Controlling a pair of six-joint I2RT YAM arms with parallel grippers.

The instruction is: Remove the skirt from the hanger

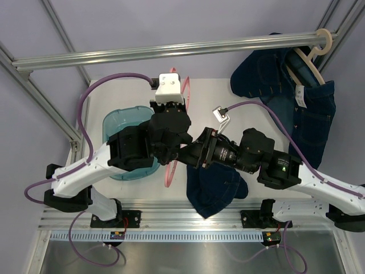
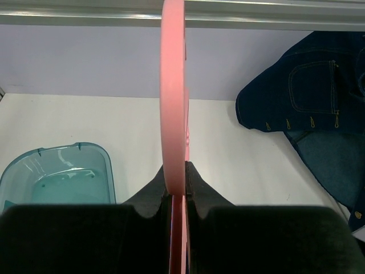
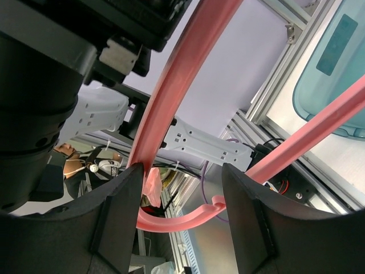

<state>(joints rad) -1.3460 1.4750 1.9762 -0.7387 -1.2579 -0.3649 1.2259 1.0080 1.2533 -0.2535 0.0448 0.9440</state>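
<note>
My left gripper [image 1: 170, 137] is shut on a pink plastic hanger [image 1: 185, 91] and holds it upright above the table's middle; in the left wrist view the hanger [image 2: 173, 85] rises edge-on from between the pressed fingers [image 2: 199, 188]. My right gripper [image 1: 191, 153] is open right beside it. In the right wrist view the hanger's arm [image 3: 177, 74] runs past the left finger [image 3: 117, 211] and its rounded end curls between the spread fingers without being gripped. A dark denim skirt [image 1: 215, 188] lies crumpled at the table's front edge under the right arm, off the hanger.
A teal plastic tub [image 1: 117, 123] sits at the left, also in the left wrist view [image 2: 57, 177]. Another dark denim garment [image 1: 311, 111] hangs on a wooden hanger [image 1: 311, 60] from the metal rail [image 1: 171, 50] at the back right. Purple cables loop over the table.
</note>
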